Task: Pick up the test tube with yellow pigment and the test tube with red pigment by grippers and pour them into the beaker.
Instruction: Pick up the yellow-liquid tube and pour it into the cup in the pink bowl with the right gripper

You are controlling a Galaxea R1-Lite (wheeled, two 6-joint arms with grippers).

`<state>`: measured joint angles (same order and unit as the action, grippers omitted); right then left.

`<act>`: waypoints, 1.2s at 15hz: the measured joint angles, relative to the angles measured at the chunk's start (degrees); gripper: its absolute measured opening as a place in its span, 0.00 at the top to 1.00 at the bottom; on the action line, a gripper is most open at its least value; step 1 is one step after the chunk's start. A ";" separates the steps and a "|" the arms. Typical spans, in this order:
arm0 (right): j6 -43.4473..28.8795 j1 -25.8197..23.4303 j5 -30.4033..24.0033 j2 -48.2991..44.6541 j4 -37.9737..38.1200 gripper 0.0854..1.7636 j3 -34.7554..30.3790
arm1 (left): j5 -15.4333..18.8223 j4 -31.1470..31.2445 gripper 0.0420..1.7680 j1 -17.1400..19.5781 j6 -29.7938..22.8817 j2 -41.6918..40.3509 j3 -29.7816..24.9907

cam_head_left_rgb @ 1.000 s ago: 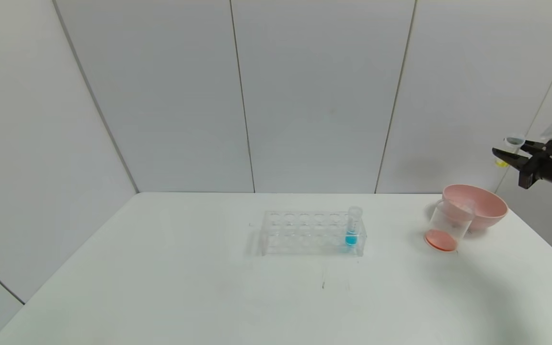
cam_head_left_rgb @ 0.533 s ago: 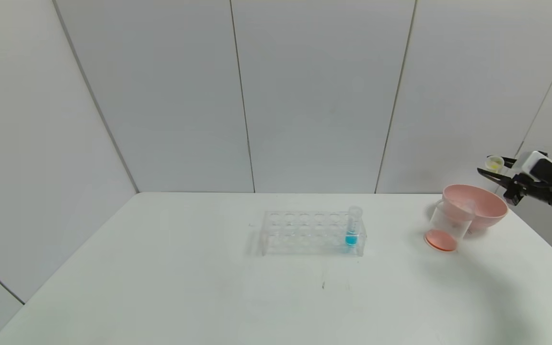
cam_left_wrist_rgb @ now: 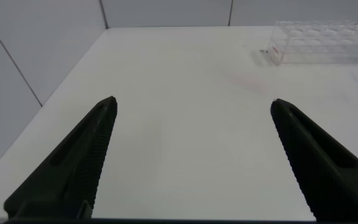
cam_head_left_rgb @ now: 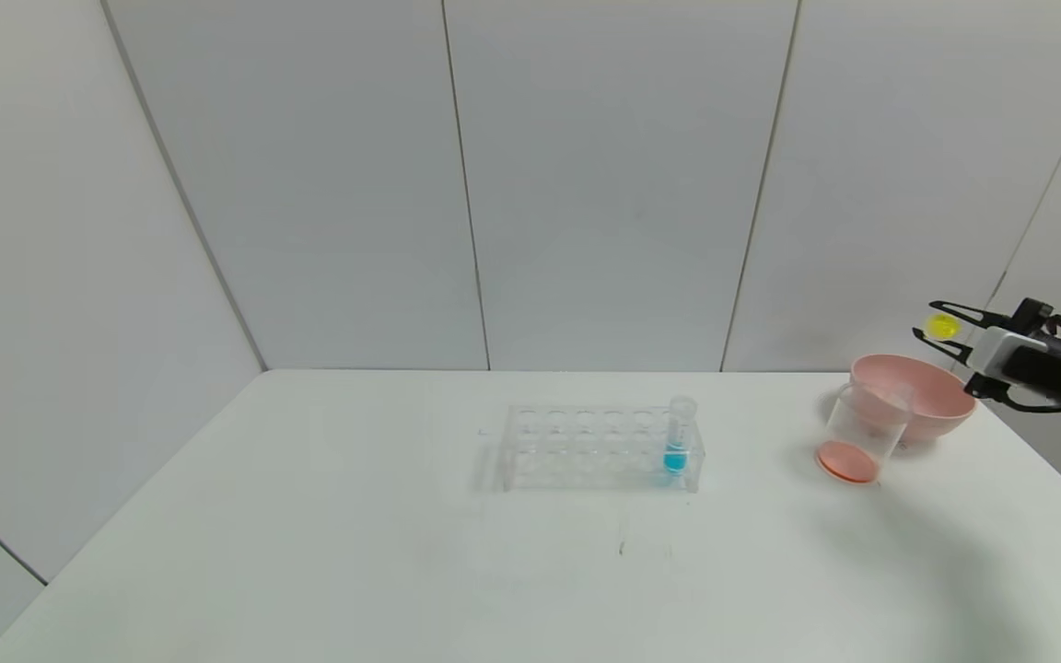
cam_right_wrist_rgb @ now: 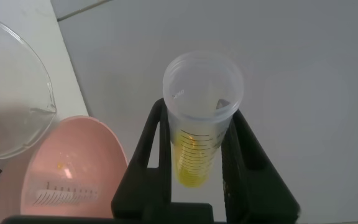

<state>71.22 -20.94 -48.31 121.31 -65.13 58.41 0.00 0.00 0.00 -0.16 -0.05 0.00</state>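
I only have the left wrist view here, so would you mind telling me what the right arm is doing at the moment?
Observer: The right gripper is shut on the test tube with yellow pigment, held in the air beyond the table's right edge, near the pink bowl.
Operator: Thank you. Where is the beaker?
Observer: The beaker stands on the table, touching the bowl's left side, with orange-red liquid at its bottom.
Operator: Does the tube hold any pigment?
Observer: Yes, the right wrist view shows yellow liquid in its lower part.
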 joint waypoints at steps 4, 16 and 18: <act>3.54 1.82 0.37 0.00 -3.80 0.74 -3.58 | 0.00 0.00 0.00 0.00 0.00 0.00 0.00; 8.62 2.47 2.35 1.35 -4.24 0.74 -4.63 | 0.00 0.00 0.00 0.00 0.00 0.00 0.00; 10.31 2.38 4.58 1.68 -4.50 0.74 -4.47 | 0.00 0.00 0.00 0.00 0.00 0.00 0.00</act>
<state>81.53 -18.57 -43.73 122.99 -69.63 53.93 0.00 0.00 0.00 -0.16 -0.05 0.00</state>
